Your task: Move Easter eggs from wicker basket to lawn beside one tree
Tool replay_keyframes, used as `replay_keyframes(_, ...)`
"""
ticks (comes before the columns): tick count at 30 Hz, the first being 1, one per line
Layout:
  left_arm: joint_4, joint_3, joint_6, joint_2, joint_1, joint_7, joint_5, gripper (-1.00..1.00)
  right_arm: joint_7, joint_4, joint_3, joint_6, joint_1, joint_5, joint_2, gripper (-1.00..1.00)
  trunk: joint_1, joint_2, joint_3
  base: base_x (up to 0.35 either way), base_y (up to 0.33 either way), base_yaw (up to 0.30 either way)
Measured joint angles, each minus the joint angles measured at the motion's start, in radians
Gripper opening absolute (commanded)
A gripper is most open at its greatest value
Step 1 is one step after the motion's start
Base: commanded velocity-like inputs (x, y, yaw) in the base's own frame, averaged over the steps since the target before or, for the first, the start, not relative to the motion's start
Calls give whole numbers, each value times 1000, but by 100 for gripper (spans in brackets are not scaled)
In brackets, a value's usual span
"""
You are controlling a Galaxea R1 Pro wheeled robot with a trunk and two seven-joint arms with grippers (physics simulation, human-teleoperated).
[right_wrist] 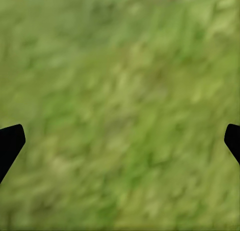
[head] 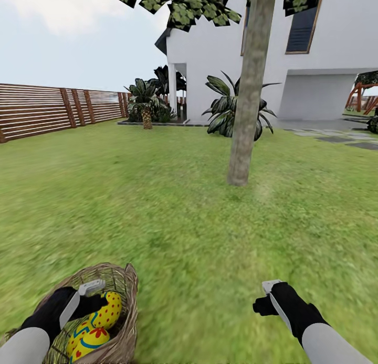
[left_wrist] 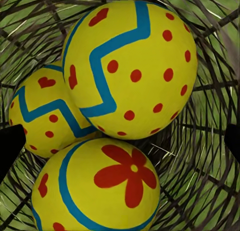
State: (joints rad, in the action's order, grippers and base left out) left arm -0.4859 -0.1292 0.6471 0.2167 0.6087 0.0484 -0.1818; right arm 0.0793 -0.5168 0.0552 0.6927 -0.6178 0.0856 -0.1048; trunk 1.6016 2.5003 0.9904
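The wicker basket [head: 127,296] stands on the lawn [head: 173,222] at the near left. Three yellow Easter eggs lie in it: one with a blue zigzag and red dots [left_wrist: 132,66], one with a zigzag and hearts [left_wrist: 42,113], and one with a red flower [left_wrist: 95,186]. All of them show in the head view [head: 107,311] [head: 86,342]. My left gripper [head: 98,303] reaches into the basket just above the eggs, open, its fingertips [left_wrist: 10,146] wide apart and holding nothing. My right gripper [head: 261,306] hovers open over bare grass [right_wrist: 120,91]. A grey-brown tree trunk [head: 247,117] rises ahead.
A slatted wooden fence [head: 52,109] runs along the left. The white house [head: 220,54] stands behind the tree, with spiky palm-like plants [head: 226,109] at its wall. Grey stepping stones [head: 341,138] lie at the far right. Open grass stretches between the basket and the trunk.
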Motion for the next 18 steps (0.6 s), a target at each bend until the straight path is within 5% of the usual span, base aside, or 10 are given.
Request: replay_keyframes(18, -4, -1, -2, 2, 0, 2, -1, 100, 0, 0, 0, -1, 0, 1, 4, 100, 0, 0, 0, 102, 22, 0)
